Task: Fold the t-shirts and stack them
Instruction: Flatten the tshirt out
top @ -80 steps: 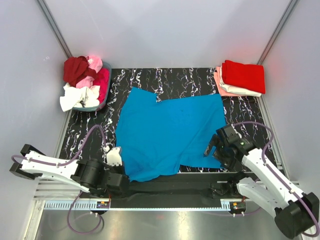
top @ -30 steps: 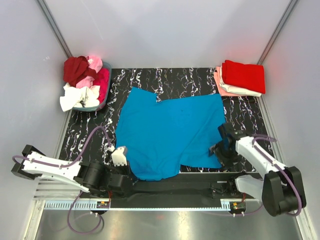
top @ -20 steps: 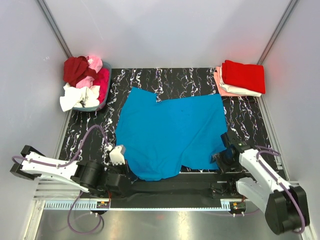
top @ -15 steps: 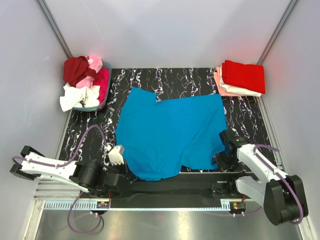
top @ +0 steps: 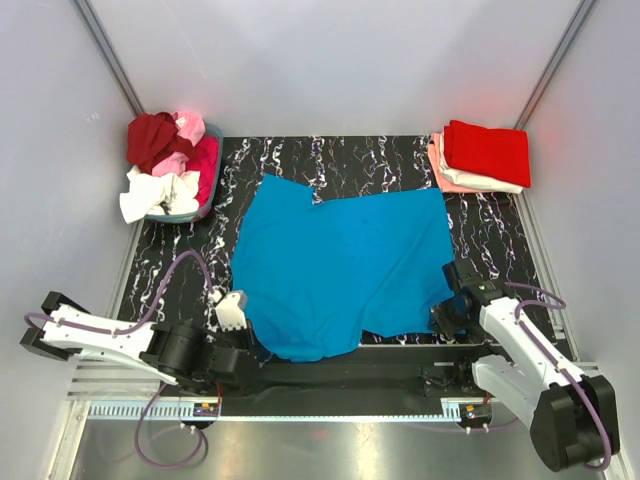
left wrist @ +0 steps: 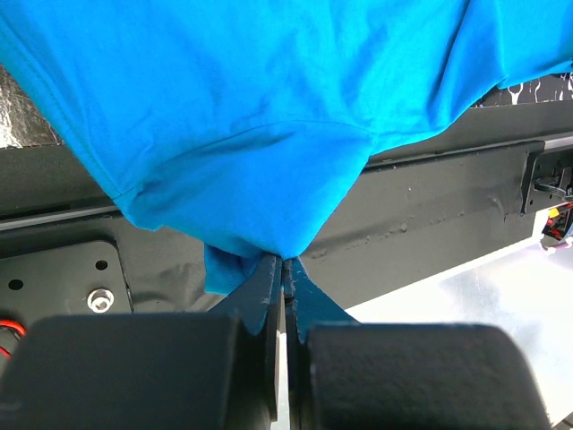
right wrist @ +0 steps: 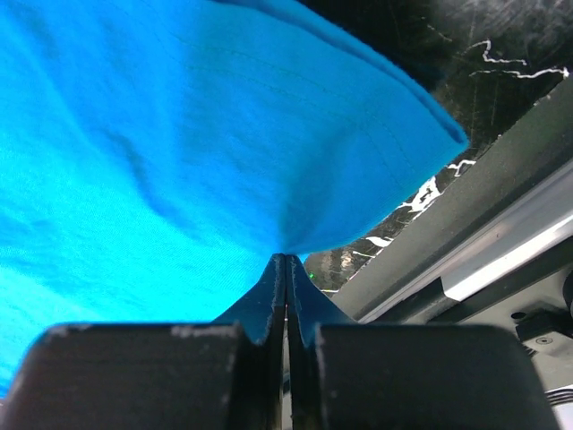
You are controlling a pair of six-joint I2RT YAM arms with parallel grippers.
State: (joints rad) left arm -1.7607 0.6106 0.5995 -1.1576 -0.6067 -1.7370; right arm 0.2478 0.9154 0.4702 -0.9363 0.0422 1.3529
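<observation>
- Left gripper (left wrist: 283,262): jaws pressed together with no gap, pinching the near left corner of the blue shirt (top: 340,265); the cloth bunches at the tips and fans up and away from them
- Right gripper (right wrist: 285,260): jaws also closed tight, nipping the shirt's near right edge; the cloth rises to a small peak where the tips meet
- Blue shirt: spread mostly flat over the middle of the mat (top: 480,230), some soft wrinkles; its near hem dips inward between the two grips, and the near left part lies past the mat's front edge, over the dark rail (top: 390,372)
- Left arm (top: 100,335): lies low along the near left, its wrist at the shirt's front corner
- Right arm (top: 525,345): bends in from the near right, its wrist just beside the shirt's right edge
- Stack (top: 485,155): on the mat's far right corner, well apart from the blue shirt; a folded red shirt on top, a white layer and a pink one under it
- Basket (top: 212,185): at the far left corner, heaped with loose shirts in dark red, pink, magenta and white; the white ones spill over its near left side
</observation>
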